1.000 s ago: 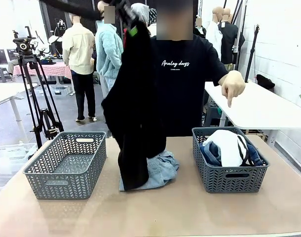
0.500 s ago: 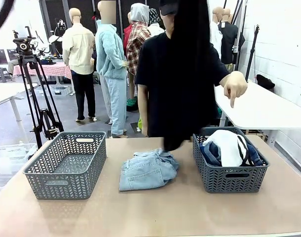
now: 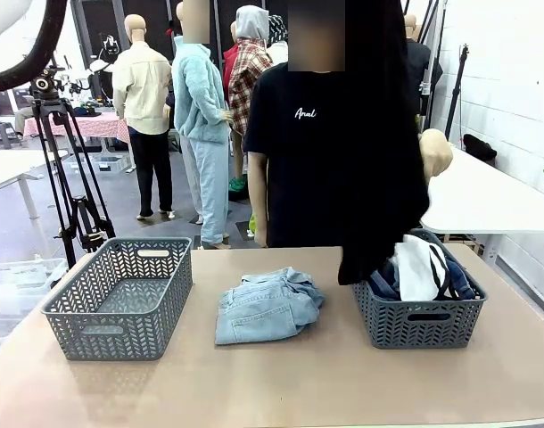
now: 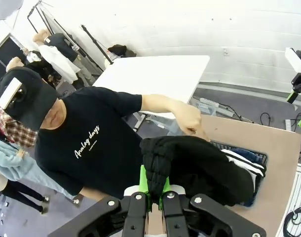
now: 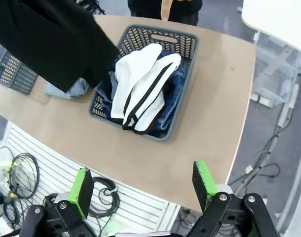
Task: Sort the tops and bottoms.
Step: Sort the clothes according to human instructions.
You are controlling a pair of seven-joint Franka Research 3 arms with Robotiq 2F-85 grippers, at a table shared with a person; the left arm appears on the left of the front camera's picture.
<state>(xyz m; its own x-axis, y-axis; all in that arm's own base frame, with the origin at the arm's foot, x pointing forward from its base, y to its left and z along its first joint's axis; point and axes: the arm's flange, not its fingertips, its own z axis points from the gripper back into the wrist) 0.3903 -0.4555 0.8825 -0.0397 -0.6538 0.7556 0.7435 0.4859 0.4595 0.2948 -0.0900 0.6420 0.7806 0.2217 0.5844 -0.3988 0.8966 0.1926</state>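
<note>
Front view: the black top (image 3: 379,134) hangs in a long drape over the right basket (image 3: 415,325). Its hem is down at the basket's left rim, and it covers part of the person standing behind.
Left gripper (image 4: 153,183): high above the right basket, with green pads pressed together on a bunched fold of the black top (image 4: 190,163). The cloth spills away from the pads toward the basket.
Right gripper (image 5: 143,186): jaws spread wide with nothing between them, held high over the table's edge on the near side of the right basket (image 5: 160,35).
White top (image 3: 419,267): inside the right basket on top of the pile, its black stripes showing (image 5: 140,84).
Dark jeans (image 5: 172,94): inside the right basket, under and around the white top.
Pale jeans (image 3: 267,308): a folded heap on the table (image 3: 299,383), just left of the right basket.
Left basket (image 3: 120,299): well to the left of the right basket, beyond the pale jeans.
Hand (image 4: 190,118): the person's, fingers pointing down over the far side of the right basket. From the front it is partly hidden by the black top (image 3: 435,152).
</note>
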